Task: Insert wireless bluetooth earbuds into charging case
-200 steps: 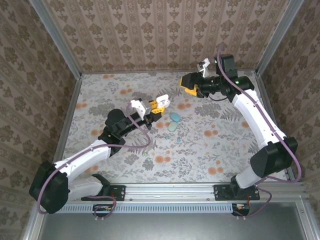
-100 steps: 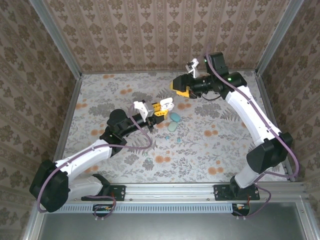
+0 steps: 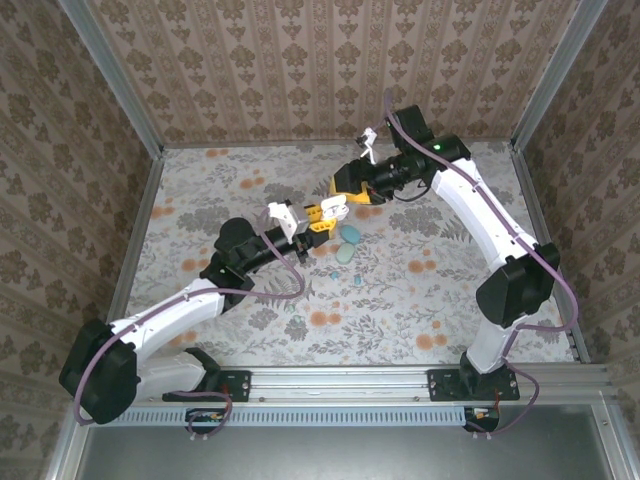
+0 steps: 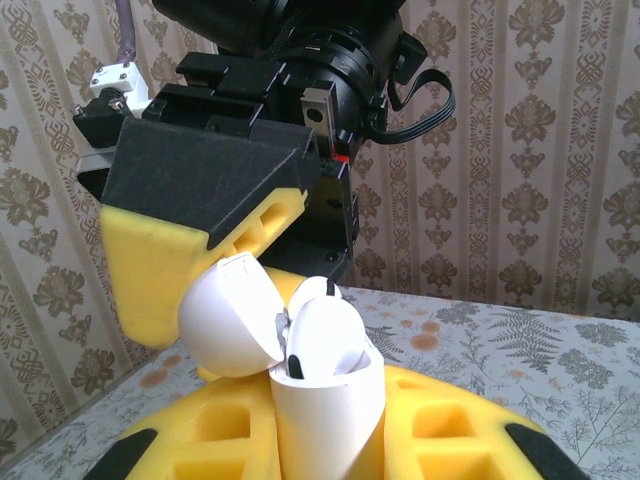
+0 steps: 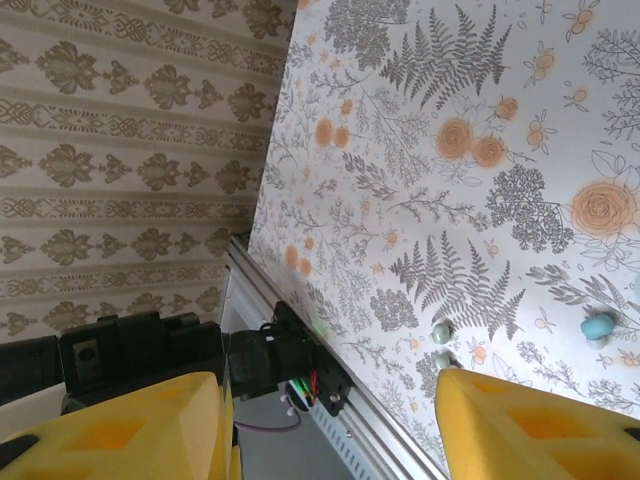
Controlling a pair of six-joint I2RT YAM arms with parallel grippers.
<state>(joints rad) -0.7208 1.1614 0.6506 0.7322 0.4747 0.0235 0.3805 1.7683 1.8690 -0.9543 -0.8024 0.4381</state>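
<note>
White earbud (image 4: 325, 330) sits in open case (image 4: 330, 415) pinched by left tool (image 3: 320, 214); right tool (image 5: 330, 425) spread.

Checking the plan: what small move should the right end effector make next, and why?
Probably nudge the lid shut: the charging case, gripped by the left end effector, stands open with an earbud inside, and the right end effector hovers open near the lid.

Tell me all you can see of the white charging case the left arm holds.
The white charging case is smooth glossy plastic, rounded. It stands upright, clamped low between the left gripper's yellow jaws. Its hinged lid is flipped open sideways, and a white earbud sits in the body. The right gripper is close behind the lid; contact unclear.
</note>
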